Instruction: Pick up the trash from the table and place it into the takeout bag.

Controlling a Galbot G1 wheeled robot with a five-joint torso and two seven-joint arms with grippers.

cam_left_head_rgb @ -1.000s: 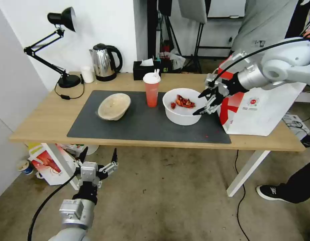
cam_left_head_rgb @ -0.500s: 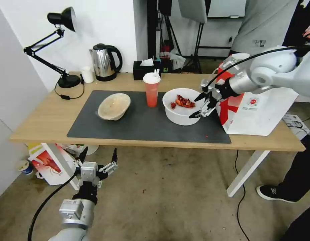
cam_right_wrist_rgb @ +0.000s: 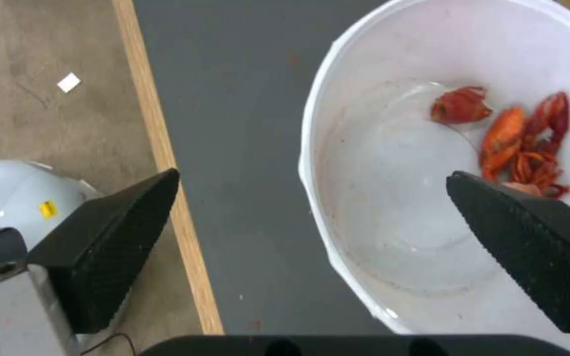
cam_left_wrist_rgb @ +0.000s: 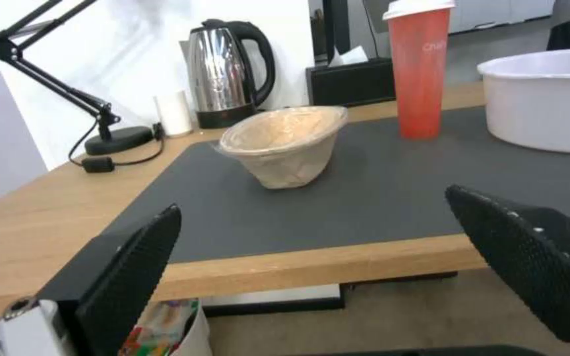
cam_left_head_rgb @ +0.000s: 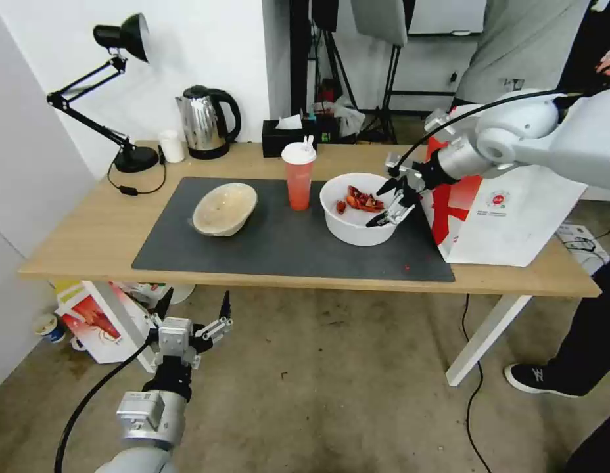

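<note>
In the head view the right gripper [cam_left_head_rgb: 384,205] hangs with jaws spread over the right rim of the white bowl [cam_left_head_rgb: 353,230] of crayfish shells, which sits on the grey mat [cam_left_head_rgb: 265,246] of the table [cam_left_head_rgb: 88,243] between the red cup [cam_left_head_rgb: 298,180] and the takeout bag [cam_left_head_rgb: 515,217]; the beige bowl [cam_left_head_rgb: 224,209] lies further left. The left wrist view shows the left gripper [cam_left_wrist_rgb: 338,257], jaws released, below the table's front edge, facing the beige bowl [cam_left_wrist_rgb: 285,143]. In the right wrist view the spread fingers [cam_right_wrist_rgb: 100,247] straddle the white bowl's rim [cam_right_wrist_rgb: 311,163], one outside it, one over the inside.
</note>
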